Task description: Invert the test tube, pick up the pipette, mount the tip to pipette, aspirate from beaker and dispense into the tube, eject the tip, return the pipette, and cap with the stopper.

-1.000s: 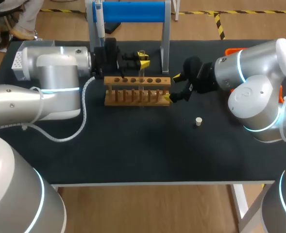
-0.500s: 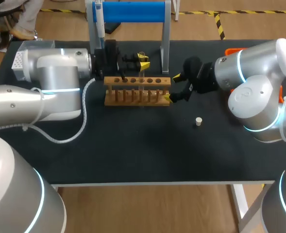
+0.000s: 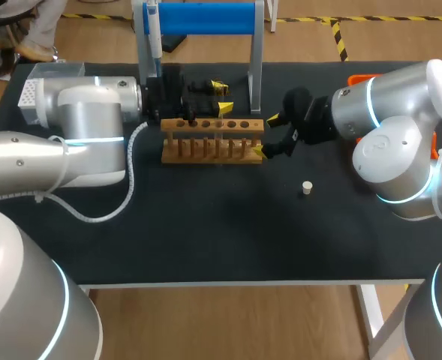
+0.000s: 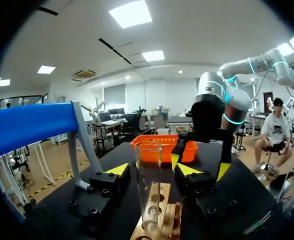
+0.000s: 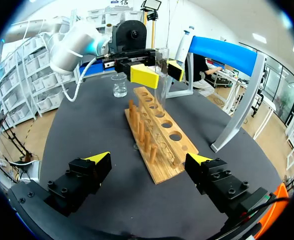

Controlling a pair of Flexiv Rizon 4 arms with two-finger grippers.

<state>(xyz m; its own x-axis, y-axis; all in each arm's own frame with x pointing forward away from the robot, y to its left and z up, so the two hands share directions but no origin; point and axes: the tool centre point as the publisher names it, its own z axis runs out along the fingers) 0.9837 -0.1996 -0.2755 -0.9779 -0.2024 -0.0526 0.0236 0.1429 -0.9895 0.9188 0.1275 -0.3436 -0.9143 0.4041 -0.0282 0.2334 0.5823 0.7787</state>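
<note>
**Desk:** Start from your left. What have you got?

**Me:** My left gripper sits behind the wooden test tube rack, fingers spread. The test tube stands upright in a rack hole, mouth up, right between them. My left wrist view shows a gap on each side, so I'm gripping nothing.

**Desk:** And the pipette?

**Me:** The pipette hangs upright on the left post of the blue-topped stand, just behind and to the left of that same gripper. Its long axis is vertical, so I reckon I'll want to come at it level, with a finger on either side of the body. That gripper is plainly nearer to it than the other one.

**Desk:** Right side?

**Me:** My right gripper is at the rack's right end, fingers wide apart and holding nothing. Whether a tip brushes the wood I can't tell. The stopper lies on the table near it, well apart from the tube. I'd judge the inverting step done and the pipette pick-up next.
</note>
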